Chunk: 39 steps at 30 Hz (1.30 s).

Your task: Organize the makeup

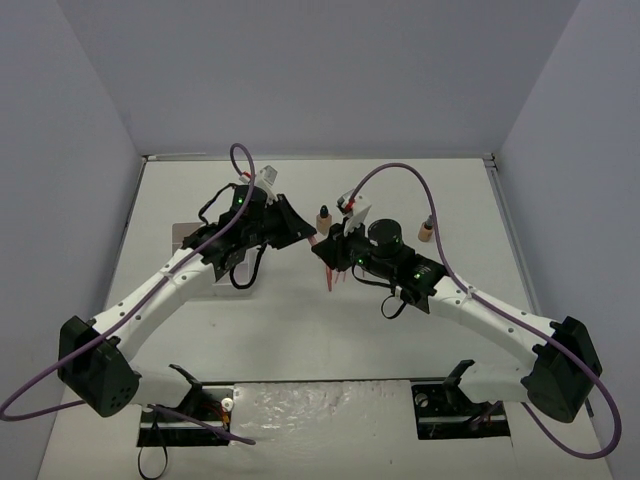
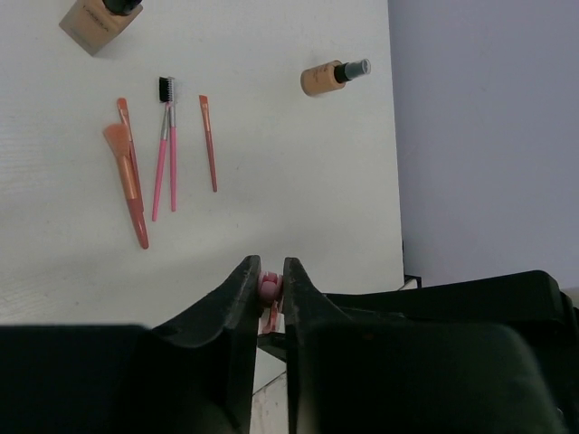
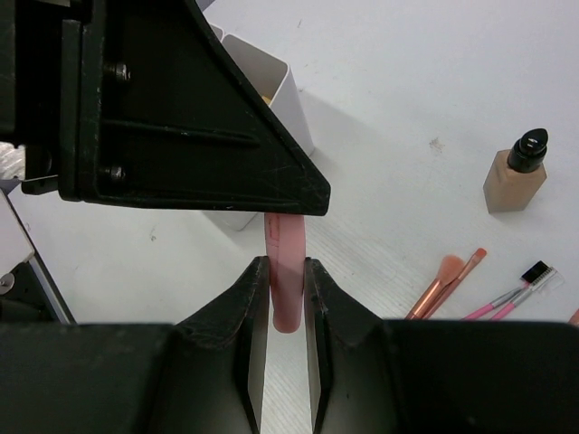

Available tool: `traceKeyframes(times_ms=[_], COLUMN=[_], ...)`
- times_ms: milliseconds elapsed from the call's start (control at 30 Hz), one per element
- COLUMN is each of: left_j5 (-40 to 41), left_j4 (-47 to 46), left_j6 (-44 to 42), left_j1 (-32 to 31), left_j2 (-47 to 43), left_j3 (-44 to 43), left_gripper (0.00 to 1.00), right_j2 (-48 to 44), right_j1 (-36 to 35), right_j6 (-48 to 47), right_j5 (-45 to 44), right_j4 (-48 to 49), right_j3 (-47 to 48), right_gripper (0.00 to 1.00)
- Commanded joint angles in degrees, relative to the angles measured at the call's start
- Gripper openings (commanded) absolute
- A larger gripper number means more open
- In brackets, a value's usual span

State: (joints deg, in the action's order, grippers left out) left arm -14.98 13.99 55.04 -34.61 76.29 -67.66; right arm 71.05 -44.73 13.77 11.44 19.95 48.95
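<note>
Left wrist, L tool [image 2: 269, 267], R tool [image 3: 286, 264] clamp 1 pink stick [image 3: 287, 237], 2 bottles [image 2: 99, 23] [image 2: 327, 77]

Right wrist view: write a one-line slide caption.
Right gripper and left gripper both clamp one pink stick above the white table.

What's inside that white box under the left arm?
Hardly anything shows. From the right wrist, one corner of the white box has open-topped compartments, with a yellowish speck inside one. The left gripper, closed on a pink stick, covers the rest, so its contents are hidden.
</note>
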Motion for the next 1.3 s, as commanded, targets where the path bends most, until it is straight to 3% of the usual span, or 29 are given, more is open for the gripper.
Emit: traceKeyframes(times_ms=[0, 100, 200, 300, 433, 600, 867, 1267], left_j5=[-0.89, -0.73, 1.62, 7.9, 15.42, 21.57, 19.39, 20.75], left_j4=[-6.39, -6.65, -5.42, -0.6, 3.53, 4.69, -4.26, -17.58], left_j6=[0.79, -0.2, -3.34, -7.49, -12.72, -15.4, -16.13, -13.54], left_j1=[-0.72, -0.77, -0.67, -0.04, 4.68, 19.0, 37.54, 40.06], left_j2=[-1.55, -1.88, -3.0, -4.97, -8.82, -16.55, -19.71, -12.55], left_j3=[-1.01, -0.48, -0.26, -0.19, 1.53, 7.66, 16.26, 22.86], left_gripper=[0.0, 0.0, 0.0, 0.0, 0.0, 0.0, 0.0, 0.0], right_j2=[-0.82, -0.94, -1.31, -1.86, -3.53, -5.16, -6.09, -5.17], right_j1=[-0.41, -0.45, -0.4, -0.1, 0.57, 1.79, 5.33, 10.81], right_j6=[1.35, 1.35, 1.42, 1.1, 0.43, 0.03, 1.68, 2.66], right_j5=[1.38, 0.93, -0.93, -3.04, -8.28, -15.04, -16.61, -15.98], right_j4=[6.02, 5.73, 4.6, 2.1, -1.54, -7.4, -10.35, -12.01], right_j3=[0.27, 0.18, 0.13, -0.16, -0.91, -2.31, -5.24, -7.89], right_gripper=[0.01, 0.14, 0.52, 0.75, 0.89, 0.95, 0.96, 0.95])
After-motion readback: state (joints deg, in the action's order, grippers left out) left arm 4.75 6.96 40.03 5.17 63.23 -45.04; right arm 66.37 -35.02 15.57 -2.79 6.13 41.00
